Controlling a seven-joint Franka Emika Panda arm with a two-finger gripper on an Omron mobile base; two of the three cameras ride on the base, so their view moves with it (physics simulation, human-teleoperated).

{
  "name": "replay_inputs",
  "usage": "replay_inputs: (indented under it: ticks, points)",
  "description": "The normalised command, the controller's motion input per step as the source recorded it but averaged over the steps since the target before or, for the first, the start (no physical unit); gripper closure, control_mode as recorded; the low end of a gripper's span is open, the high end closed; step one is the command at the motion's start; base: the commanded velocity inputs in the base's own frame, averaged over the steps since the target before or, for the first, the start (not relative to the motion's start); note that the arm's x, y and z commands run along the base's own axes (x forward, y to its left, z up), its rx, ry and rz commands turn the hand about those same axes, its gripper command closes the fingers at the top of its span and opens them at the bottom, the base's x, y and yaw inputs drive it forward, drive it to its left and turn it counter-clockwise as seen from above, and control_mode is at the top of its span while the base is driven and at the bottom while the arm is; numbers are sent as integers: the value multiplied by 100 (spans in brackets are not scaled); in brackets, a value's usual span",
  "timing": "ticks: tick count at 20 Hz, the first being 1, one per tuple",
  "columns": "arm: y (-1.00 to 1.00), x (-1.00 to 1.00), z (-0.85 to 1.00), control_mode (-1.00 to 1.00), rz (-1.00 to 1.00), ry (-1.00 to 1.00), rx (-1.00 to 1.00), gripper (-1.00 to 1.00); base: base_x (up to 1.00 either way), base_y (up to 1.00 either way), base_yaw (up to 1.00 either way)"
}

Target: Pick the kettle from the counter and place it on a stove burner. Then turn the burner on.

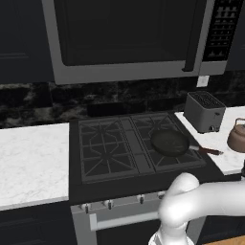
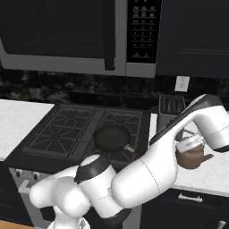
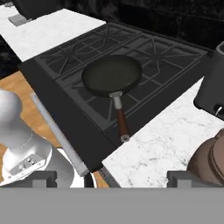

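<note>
The copper-brown kettle (image 1: 238, 136) stands on the white marble counter (image 1: 221, 143) to the right of the stove, in front of the toaster. In the right base view the arm's hand hangs just above the kettle (image 2: 193, 159) and hides its top. In the hand view the kettle (image 3: 212, 159) sits at the bottom right, beside the right fingertip (image 3: 183, 178). My gripper (image 3: 113, 179) is open wide with nothing between its fingers. The stove burners (image 1: 100, 158) form a black grate; the front left and the back ones are bare.
A black frying pan (image 1: 170, 142) with a red-brown handle sits on the front right burner, its handle pointing towards the kettle. A grey toaster (image 1: 205, 111) stands behind the kettle. Knobs (image 1: 110, 203) line the stove's front. A microwave (image 1: 129, 38) hangs above. More counter (image 1: 33, 162) lies left.
</note>
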Motion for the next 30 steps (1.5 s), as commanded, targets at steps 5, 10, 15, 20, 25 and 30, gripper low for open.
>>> replay_inputs:
  ticks: [5, 10, 15, 20, 25, 30]
  points:
    - [-35, 54, -23, -100, 0, -3, 0, -100, 0, 0, 0]
    - [-49, 54, -17, -100, 0, -12, 0, -100, 0, 0, 0]
    - [-20, 55, -29, -100, 3, -14, -10, -100, 0, 0, 0]
    - [0, 39, -37, -100, 5, -8, -22, -100, 0, 0, 0]
    - [0, 19, -34, -100, 2, -7, -26, -100, 0, 0, 0]
    - [0, 30, -35, -100, 0, -7, -23, -100, 0, 0, 0]
